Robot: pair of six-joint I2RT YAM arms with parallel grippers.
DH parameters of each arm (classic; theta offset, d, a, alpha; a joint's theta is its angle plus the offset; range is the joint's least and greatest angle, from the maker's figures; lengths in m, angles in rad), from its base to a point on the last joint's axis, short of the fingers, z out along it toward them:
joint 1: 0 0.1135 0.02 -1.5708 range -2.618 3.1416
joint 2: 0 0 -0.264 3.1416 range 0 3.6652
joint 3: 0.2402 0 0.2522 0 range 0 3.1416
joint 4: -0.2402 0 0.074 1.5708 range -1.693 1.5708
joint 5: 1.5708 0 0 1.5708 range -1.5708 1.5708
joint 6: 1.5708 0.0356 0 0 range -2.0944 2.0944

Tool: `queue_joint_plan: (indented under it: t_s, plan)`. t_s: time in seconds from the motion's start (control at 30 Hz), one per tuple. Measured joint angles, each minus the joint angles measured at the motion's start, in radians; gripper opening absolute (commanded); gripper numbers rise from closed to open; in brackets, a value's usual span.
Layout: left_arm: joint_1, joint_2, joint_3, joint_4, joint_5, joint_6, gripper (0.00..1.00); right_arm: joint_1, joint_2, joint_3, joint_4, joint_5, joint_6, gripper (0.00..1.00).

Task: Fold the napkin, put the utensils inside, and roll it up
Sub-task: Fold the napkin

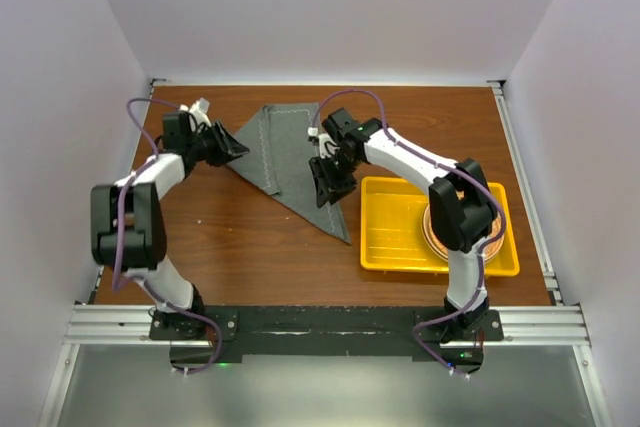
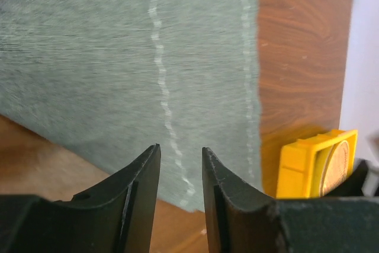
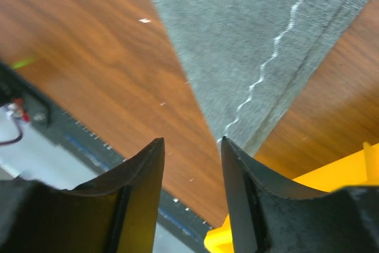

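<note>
The dark grey napkin [image 1: 285,152] lies folded into a triangle on the wooden table, its long point aimed toward the front. My left gripper [image 1: 238,150] hovers at the napkin's left corner, open, with nothing between its fingers; the left wrist view shows the napkin [image 2: 118,57] just beyond the open left gripper [image 2: 180,149]. My right gripper [image 1: 327,187] stands open above the napkin's right edge, and in its wrist view the napkin [image 3: 249,39] narrows to a point near the right gripper [image 3: 190,141]. The utensils are not visible in any view.
A yellow tray [image 1: 385,247] sits to the right of the napkin, with a round woven mat [image 1: 495,237] in it, partly under my right arm. The tray [image 2: 296,164] and mat [image 2: 334,167] also show in the left wrist view. White walls enclose the table.
</note>
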Motion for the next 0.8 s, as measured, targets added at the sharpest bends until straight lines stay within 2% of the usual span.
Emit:
queue_joint_plan:
  t_s: [0.3,0.6,0.7,0.8]
  plan:
    - [-0.132,-0.478,-0.187,-0.156,-0.074,-0.022,0.4,0.01,0.023,-0.161,0.137,0.083,0.042,0.36]
    - [-0.206,-0.718,-0.256,-0.388,-0.165,0.014,0.45,0.161,0.027,-0.274,0.317,0.003,0.177,0.35]
    - [-0.235,-0.77,-0.256,-0.453,-0.201,0.052,0.45,0.216,0.013,-0.313,0.381,-0.046,0.241,0.41]
    - [-0.295,-0.815,-0.275,-0.487,-0.237,0.082,0.45,0.238,-0.036,-0.327,0.343,-0.031,0.259,0.52]
